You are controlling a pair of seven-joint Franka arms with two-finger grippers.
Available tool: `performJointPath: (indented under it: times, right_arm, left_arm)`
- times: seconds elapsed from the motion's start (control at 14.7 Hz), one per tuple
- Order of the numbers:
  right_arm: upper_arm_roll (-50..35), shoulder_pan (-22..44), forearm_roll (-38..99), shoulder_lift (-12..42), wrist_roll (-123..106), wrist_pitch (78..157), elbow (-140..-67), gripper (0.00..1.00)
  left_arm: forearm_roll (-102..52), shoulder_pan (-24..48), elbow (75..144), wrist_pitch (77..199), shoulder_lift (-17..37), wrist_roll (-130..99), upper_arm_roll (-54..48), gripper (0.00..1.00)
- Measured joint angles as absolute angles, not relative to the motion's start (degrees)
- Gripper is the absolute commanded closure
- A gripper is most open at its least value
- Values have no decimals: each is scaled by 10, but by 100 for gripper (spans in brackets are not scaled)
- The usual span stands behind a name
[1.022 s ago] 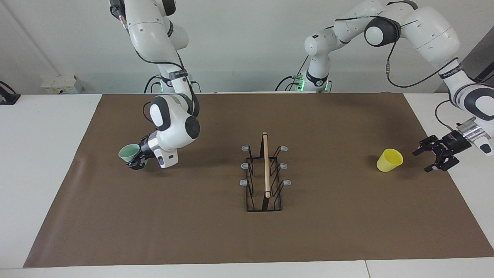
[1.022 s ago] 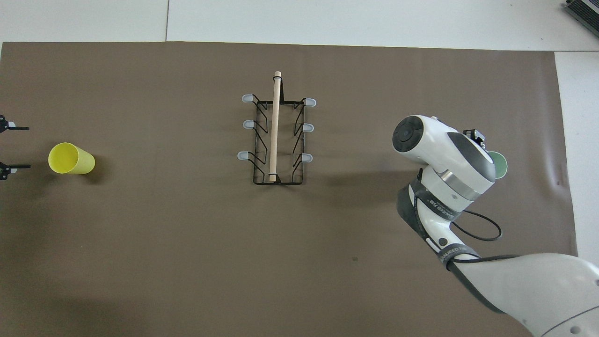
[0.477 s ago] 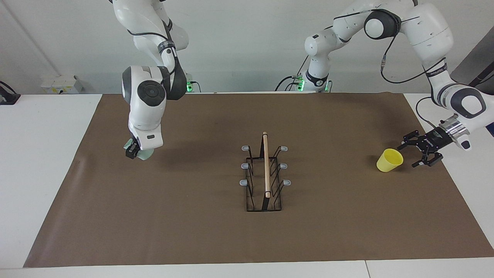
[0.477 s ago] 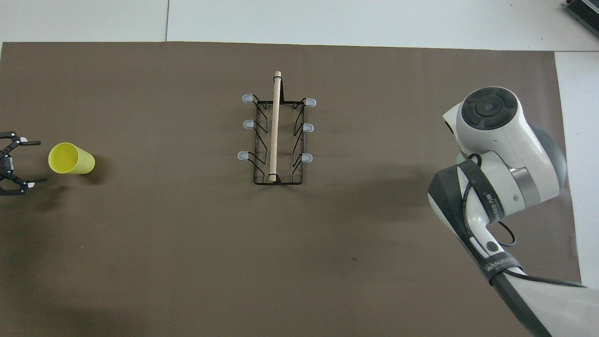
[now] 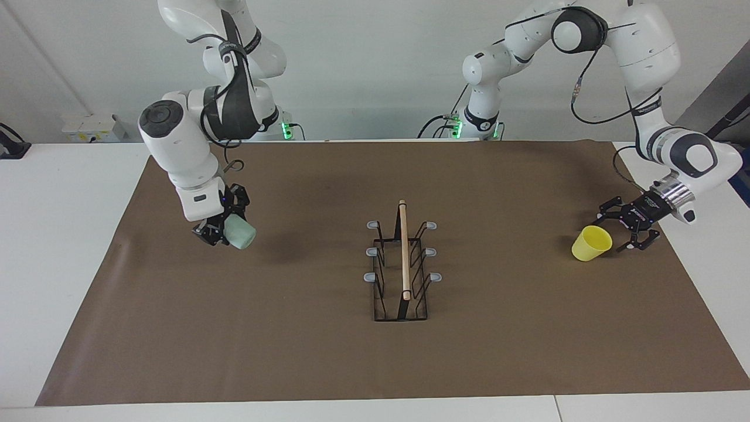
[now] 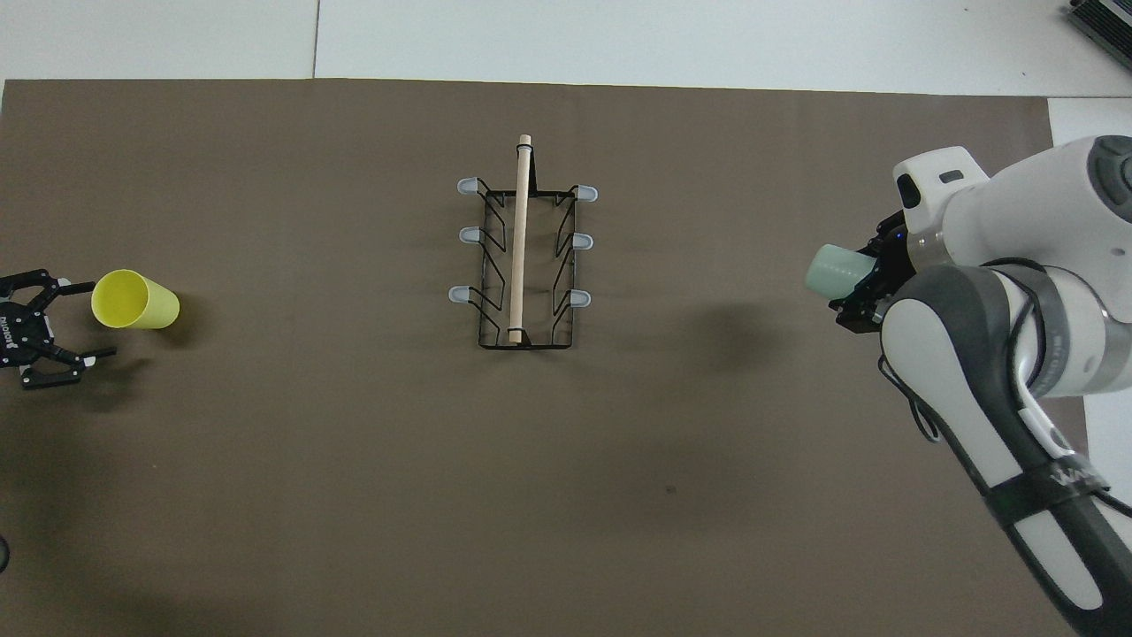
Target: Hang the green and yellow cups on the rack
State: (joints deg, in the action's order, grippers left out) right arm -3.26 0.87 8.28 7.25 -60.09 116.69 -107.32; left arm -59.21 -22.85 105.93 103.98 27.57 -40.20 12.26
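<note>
In the facing view we see the right gripper (image 5: 218, 233) raised over the tabletop (image 5: 293, 351) toward the right arm's edge, its fingers clamped on the green cup (image 5: 239, 232), which is turned on its side. The rack (image 5: 402, 264) stands mid-table. The left gripper (image 5: 628, 232), fingers spread wide and holding nothing, sits just beside the yellow cup (image 5: 590, 243) near the left arm's edge.

From overhead, we find the green cup (image 6: 836, 272) pointing its base toward the rack (image 6: 522, 257), well apart from it. The yellow cup (image 6: 134, 300) stands upright beside the left gripper (image 6: 66, 320).

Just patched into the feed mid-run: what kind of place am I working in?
Probably a robotics lab bench: a white table under a brown mat, bare wall, cabled arms. The right hand holds the green cup; the left hand flanks the yellow cup.
</note>
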Motion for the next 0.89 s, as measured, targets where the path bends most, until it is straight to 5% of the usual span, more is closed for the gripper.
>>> performJointPath:
  times: [0.41, 0.89]
  right_arm:
    - [-33, 5, 390, 48, -736, 1229, -1095, 100]
    - [-34, 10, 733, -12, -985, 1272, -1224, 100]
  left_arm:
    - [-668, -222, 1121, 1066, 255, -402, 119, 0]
    - [-736, -209, 1170, 1084, 241, -399, 117, 0]
